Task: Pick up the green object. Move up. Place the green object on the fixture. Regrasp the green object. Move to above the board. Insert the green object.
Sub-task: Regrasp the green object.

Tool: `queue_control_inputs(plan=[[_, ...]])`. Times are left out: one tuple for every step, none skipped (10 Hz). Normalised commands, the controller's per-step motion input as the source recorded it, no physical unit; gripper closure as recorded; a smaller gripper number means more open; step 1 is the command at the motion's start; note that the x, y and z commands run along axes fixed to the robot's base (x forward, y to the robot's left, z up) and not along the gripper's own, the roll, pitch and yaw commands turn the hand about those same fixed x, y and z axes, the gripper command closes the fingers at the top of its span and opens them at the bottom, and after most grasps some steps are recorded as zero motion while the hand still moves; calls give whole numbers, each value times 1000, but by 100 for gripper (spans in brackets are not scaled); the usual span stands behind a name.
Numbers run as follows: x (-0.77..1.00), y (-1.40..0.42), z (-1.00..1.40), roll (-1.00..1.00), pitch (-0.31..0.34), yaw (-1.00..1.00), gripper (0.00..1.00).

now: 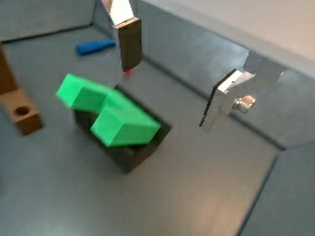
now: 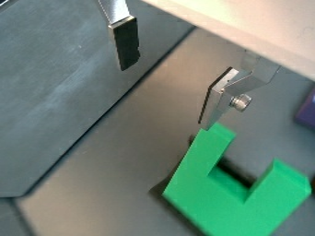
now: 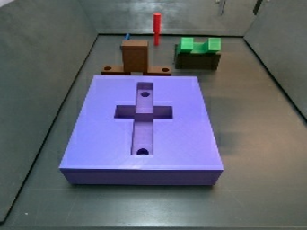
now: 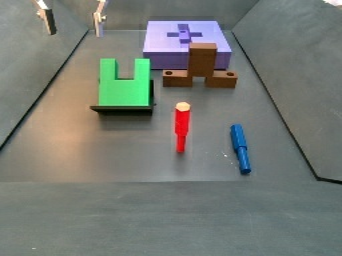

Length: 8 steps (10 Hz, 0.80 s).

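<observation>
The green object (image 1: 109,109) is a bright green U-shaped piece lying on the dark fixture (image 1: 133,153), notch visible in a wrist view (image 2: 227,184). Both side views show it (image 3: 198,45) (image 4: 123,80) resting on top of the fixture (image 3: 198,62) (image 4: 120,108). My gripper (image 1: 179,69) (image 2: 172,69) is open with nothing between its fingers. It hangs high, clear of the green object, at the frame edge in both side views (image 3: 238,5) (image 4: 72,15). The purple board (image 3: 144,121) (image 4: 187,42) lies flat with its cross-shaped slot open.
A brown upright block (image 3: 135,56) (image 4: 201,63) stands on a brown base between the board and the fixture. A thin red rod (image 4: 182,127) (image 3: 156,22) stands upright near the fixture. A blue piece (image 4: 239,147) (image 1: 92,46) lies on the floor. Grey walls enclose the floor.
</observation>
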Motion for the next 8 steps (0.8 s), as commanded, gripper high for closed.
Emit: queue_control_inputs(plan=[[80, 0, 66, 1000, 374, -171, 0], [69, 0, 91, 1000, 440, -166, 0], [-3, 0, -9, 786, 180, -74, 0], [0, 23, 0, 0, 0, 0, 0], [-23, 0, 0, 0, 0, 0, 0], [-146, -111, -129, 160, -63, 0, 0], [-91, -180, -209, 537, -6, 0, 0], [-71, -194, -237, 894, 0, 0, 0]])
